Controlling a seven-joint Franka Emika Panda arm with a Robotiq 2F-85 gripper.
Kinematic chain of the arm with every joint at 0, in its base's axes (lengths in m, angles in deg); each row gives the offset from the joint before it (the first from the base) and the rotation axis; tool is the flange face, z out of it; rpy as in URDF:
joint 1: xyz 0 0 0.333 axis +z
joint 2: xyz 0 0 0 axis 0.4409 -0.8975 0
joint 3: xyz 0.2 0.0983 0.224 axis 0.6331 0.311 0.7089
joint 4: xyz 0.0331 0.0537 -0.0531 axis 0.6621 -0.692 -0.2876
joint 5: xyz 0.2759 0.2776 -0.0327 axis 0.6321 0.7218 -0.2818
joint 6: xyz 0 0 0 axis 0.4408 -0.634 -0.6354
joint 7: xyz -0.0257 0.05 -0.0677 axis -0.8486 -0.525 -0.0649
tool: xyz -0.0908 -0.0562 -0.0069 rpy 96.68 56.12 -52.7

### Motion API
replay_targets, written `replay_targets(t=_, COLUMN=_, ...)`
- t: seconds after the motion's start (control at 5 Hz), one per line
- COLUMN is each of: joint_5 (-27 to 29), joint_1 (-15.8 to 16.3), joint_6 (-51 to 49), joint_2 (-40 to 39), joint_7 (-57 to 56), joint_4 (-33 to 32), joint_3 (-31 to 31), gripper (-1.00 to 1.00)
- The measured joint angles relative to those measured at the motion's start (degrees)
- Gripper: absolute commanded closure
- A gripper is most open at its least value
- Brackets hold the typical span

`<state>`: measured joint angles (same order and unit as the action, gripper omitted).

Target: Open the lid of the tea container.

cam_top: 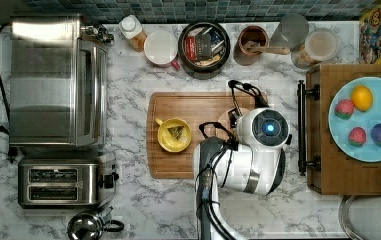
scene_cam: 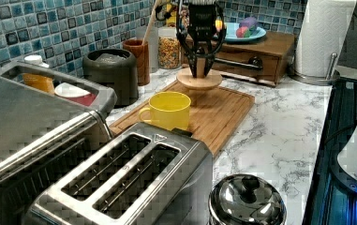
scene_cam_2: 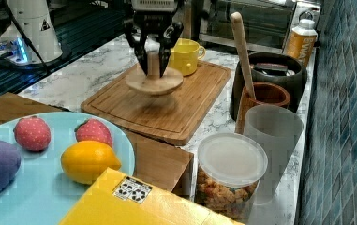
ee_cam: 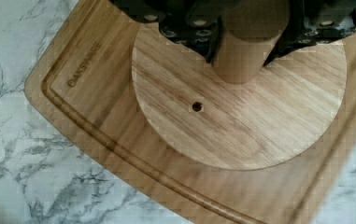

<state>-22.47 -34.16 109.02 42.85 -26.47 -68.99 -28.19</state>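
While the gripper (scene_cam_2: 152, 58) clenches the knob of the lid (scene_cam_2: 154, 83), the lid hangs just above the cutting board (scene_cam_2: 167, 112), near the yellow mug (scene_cam_2: 185, 54). Behind the board, the tea container (cam_top: 204, 47) stands open; the arm (cam_top: 248, 150) hides most of the lid in the top view.

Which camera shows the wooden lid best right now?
The wrist view: the lid shows much of its disc and part of the knob, pinched by the gripper. Left and right views show it edge-on over the cutting board; the top view mostly hides it.
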Motion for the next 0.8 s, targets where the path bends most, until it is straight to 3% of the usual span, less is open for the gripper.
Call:
replay_targets(t=0.4, joint_5=1.19, joint_1=1.83, joint_6=-7.72, joint_2=8.71, joint_7=-11.73, joint_4=2.69, joint_3=0.06, gripper=1.0)
replay_targets(t=0.6, joint_5=1.56, joint_1=3.0, joint_6=-17.63, joint_2=8.33, joint_7=-18.9, joint_4=8.28, joint_3=0.07, gripper=1.0)
replay_targets(t=0.8, joint_5=1.55, joint_1=4.19, joint_6=-20.28, joint_2=7.78, joint_7=-19.76, joint_4=11.64, joint_3=0.5, gripper=1.0)
